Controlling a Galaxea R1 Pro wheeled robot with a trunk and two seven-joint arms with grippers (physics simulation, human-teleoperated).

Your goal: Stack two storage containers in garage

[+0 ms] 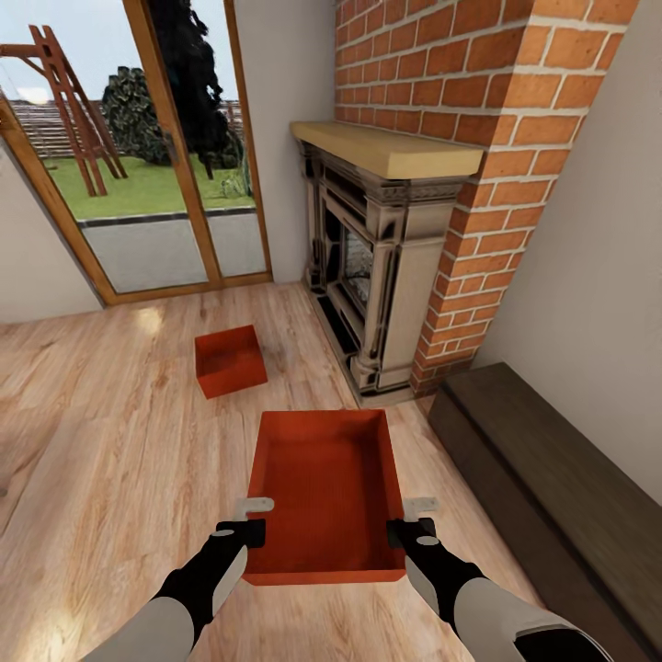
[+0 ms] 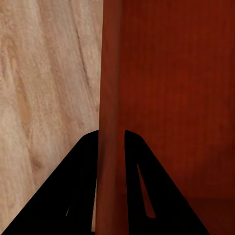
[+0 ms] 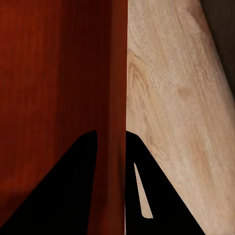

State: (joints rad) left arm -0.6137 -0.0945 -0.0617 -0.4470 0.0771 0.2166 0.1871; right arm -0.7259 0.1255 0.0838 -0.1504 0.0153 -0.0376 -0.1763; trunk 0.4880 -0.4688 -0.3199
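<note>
Fingertips are in plain view at the bin walls they grip: black wedge shapes show on either side of each wall in the wrist views, and the grey forearms run off the bottom edge of the head view. Two red-orange storage containers sit in the living room: the near container [image 1: 326,496] lies between the two arms, and the far container [image 1: 229,360] rests on the wood-plank flooring [image 1: 101,441] near the glass doors [image 1: 138,156], well apart from the first. One pale fireplace mantel [image 1: 368,267] stands under the brick chimney [image 1: 478,110], and one long dark chest [image 1: 552,487] is cut off at the right edge. The left gripper [image 1: 246,519] [image 2: 111,147] is clamped on the near container's left wall, one finger inside and one outside; the right gripper [image 1: 411,520] [image 3: 111,144] is clamped the same way on its right wall.
</note>
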